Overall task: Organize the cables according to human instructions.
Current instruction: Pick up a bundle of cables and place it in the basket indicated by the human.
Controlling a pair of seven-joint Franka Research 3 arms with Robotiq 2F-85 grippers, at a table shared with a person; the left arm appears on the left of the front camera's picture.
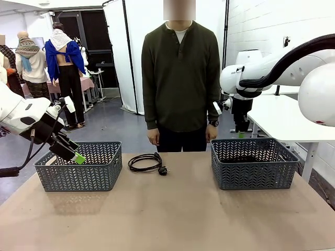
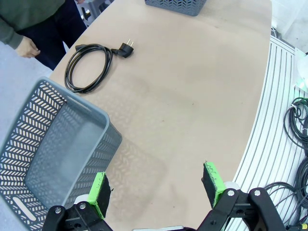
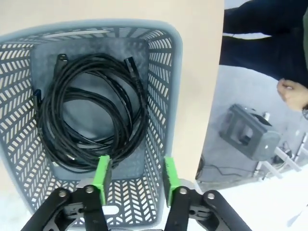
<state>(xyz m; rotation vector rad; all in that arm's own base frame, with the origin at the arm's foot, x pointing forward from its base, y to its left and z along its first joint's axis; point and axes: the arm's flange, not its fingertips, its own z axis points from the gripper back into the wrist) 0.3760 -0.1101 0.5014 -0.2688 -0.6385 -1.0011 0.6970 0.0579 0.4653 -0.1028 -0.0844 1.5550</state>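
One coiled black cable (image 1: 146, 162) with a plug lies on the table between the two baskets, also seen as cable (image 2: 89, 65) in the left wrist view. More black cables (image 3: 91, 120) lie coiled together in the right grey basket (image 3: 166, 72), dark inside the basket (image 1: 254, 163) in the front view. My left gripper (image 2: 155, 187) is open and holds nothing, hovering at the left grey basket (image 2: 53, 144), where the left gripper (image 1: 78, 157) shows from the front. My right gripper (image 3: 135, 174) is open above the right basket's end; from the front, the right gripper (image 1: 242, 130) hangs over the far rim.
A person stands at the far side of the table with both hands down, one hand (image 1: 153, 137) near the table edge. The left basket (image 1: 78, 166) looks empty inside. A white side table (image 1: 293, 120) stands at the right. Loose black wiring (image 2: 296, 120) lies beyond the table's rail.
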